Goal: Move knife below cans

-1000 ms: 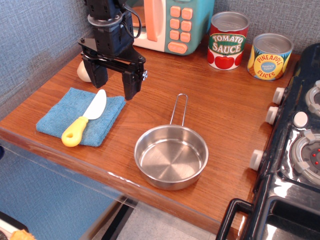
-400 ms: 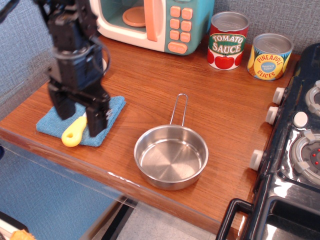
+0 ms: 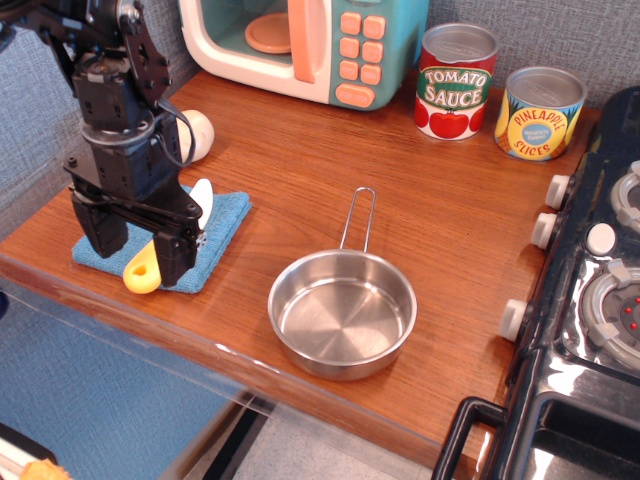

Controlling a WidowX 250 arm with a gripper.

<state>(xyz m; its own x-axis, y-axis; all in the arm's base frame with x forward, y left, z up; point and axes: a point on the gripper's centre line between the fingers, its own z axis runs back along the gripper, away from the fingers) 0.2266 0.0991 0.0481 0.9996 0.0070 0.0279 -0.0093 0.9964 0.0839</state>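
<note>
The toy knife (image 3: pixel 165 247) lies on the blue cloth (image 3: pixel 225 222) near the table's (image 3: pixel 440 215) front left edge, its yellow handle poking out toward that edge and its white blade tip showing on the far side of the end effector (image 3: pixel 137 248). The end effector is spread, one finger on each side of the handle, and nothing is gripped yet; whether the fingertips already touch the cloth cannot be told from this angle. For the grasp to be made well, the fingers should be lowered until they straddle the chunky handle rather than the thin blade, and closed squarely so that the knife is not twisted or the cloth pinched with it. The tomato sauce can (image 3: pixel 456 81) and the pineapple slices can (image 3: pixel 539 112) stand well away from the cloth, at the back of the table beside the toy microwave (image 3: pixel 310 45). The steel pan (image 3: pixel 342 312) sits to the right of the cloth, so the knife would best be lifted clear over its upright handle and set down on the bare wood just in front of the cans.
</note>
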